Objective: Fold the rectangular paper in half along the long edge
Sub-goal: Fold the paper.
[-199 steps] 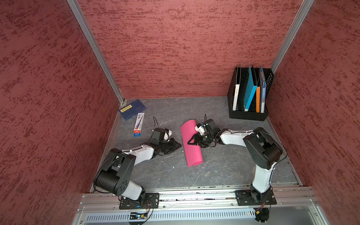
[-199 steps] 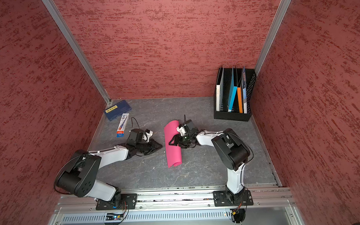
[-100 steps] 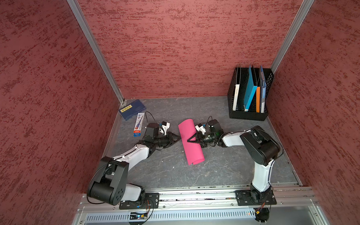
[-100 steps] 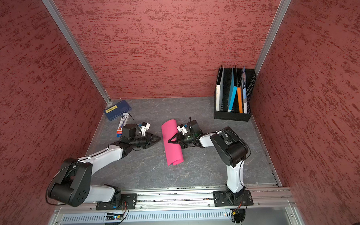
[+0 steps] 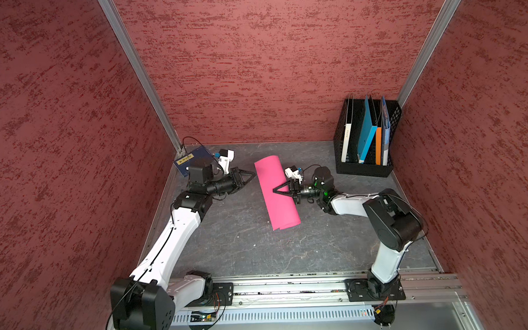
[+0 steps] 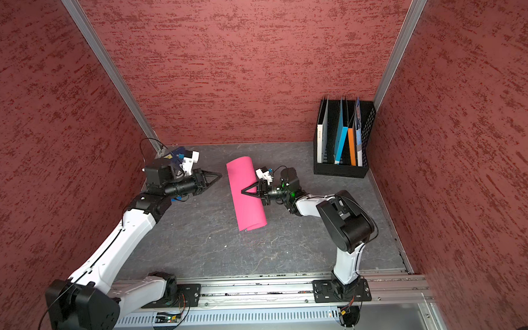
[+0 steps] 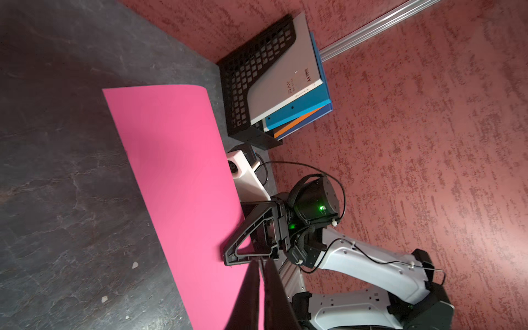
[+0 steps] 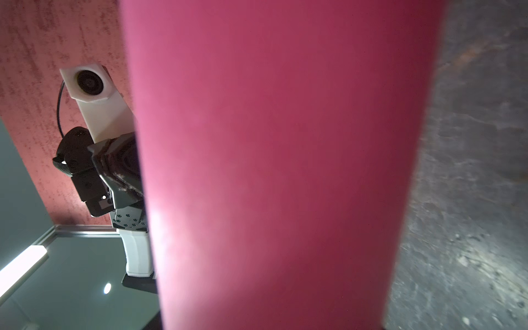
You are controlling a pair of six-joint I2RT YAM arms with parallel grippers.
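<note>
At this moment the left gripper (image 5: 251,174) had left the work. A second earlier it had lain low just left of the sheet. It now stood raised high, just left of the sheet, with its jaws brought fully together on nothing and its tip pointing at the sheet without touching it. The rectangular paper (image 5: 281,212) was held up above the middle of the table, doubled over lengthwise, long axis running near to far. Over the same second it had been lifted off the table, together with the right gripper (image 5: 275,191). Its top layer still arched in a loose curve, and no sharp crease was visible. The right gripper reached in from the right, with one finger lying across the top layer about midway along the sheet. The other finger was hidden, so I could not tell whether the jaws were clamping the paper. In my judgement the fold-over was done and the crease was not. With the left arm withdrawn, only the right gripper restrained the sheet, which could spring open if released. The file rack (image 5: 365,168) at the far right stood well clear.
</note>
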